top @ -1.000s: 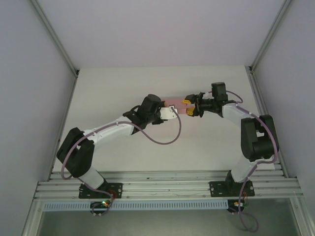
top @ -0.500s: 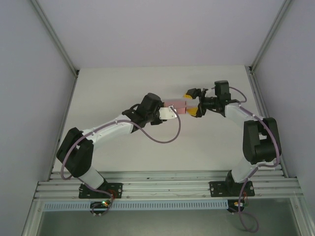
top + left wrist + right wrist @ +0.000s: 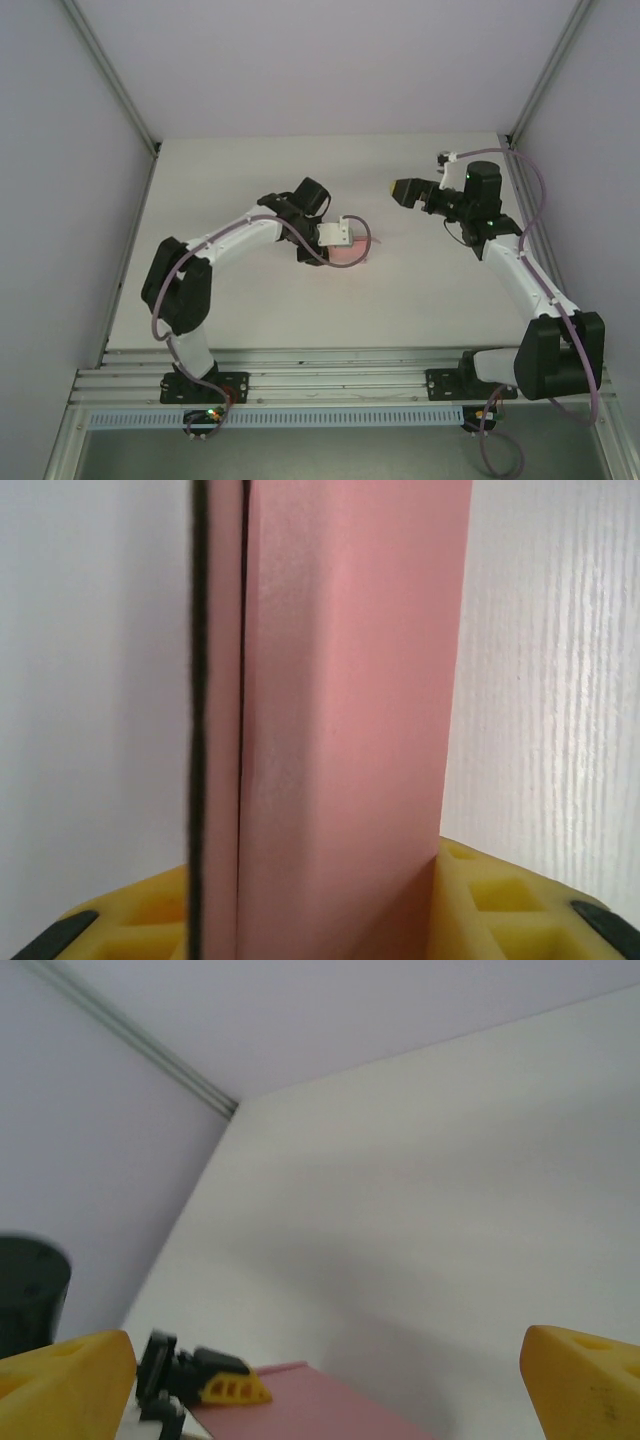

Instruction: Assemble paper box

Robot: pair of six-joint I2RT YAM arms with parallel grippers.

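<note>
Looking down from the top camera, the left pincer [image 3: 340,238] sits near the middle of the tabletop [image 3: 250,170], clenched on the paper box [image 3: 350,256]. The box shows as a small pale pink patch just on the near side of the pincer's white body, so foreshortened that its long axis cannot be read from above, nor whether its end touches the tabletop. The right pincer [image 3: 404,190] hangs well apart from it, to the right and farther back, with nothing in it. From the left wrist, the box [image 3: 340,730] runs straight out away from the camera as a long narrow pink slab, clamped between the yellow pads [image 3: 500,900]. A dark seam runs along its left side. Its walls look folded up, but the inside is hidden, so I cannot tell whether anything is in it. From the right wrist, the two yellow fingertips [image 3: 65,1380] stand at opposite edges of the picture, spread wide and released. The pink box [image 3: 320,1400] lies low in the middle, beyond them, and a yellow finger of the left pincer [image 3: 228,1390] shows at the box's left end. The left arm is by far the nearer and already has the box. My judgement is that any further folding needs the right pincer to travel left and nearer, toward the box's free end.
</note>
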